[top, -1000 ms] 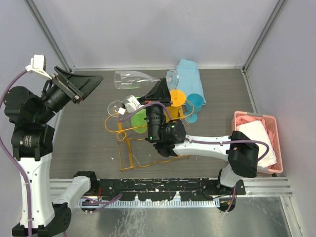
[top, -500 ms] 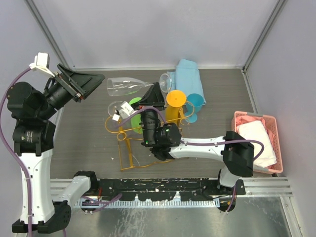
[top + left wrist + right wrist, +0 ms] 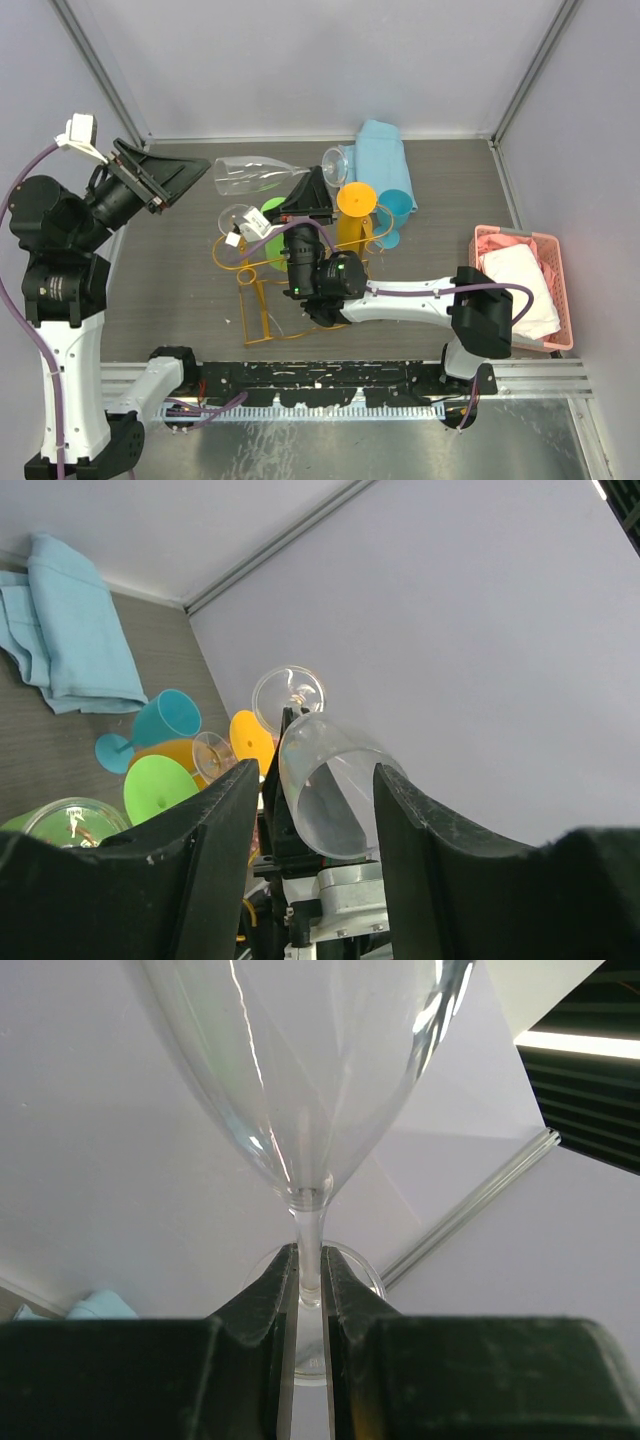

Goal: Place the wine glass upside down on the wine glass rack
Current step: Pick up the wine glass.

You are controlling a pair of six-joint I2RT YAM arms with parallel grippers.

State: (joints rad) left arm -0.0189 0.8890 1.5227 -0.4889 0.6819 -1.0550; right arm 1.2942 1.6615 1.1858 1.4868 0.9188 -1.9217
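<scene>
Clear wine glass [image 3: 252,175] — stem clamped tight in right pincer [image 3: 310,1272].

Overhead, both wrists: shared wine glass [image 3: 250,174]

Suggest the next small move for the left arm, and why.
Probably ease the left gripper forward around the bowl of the wine glass. Its jaws stand open with the bowl just ahead, not touching, while the right gripper is shut on the stem, holding the glass sideways: looks like a handover.
</scene>
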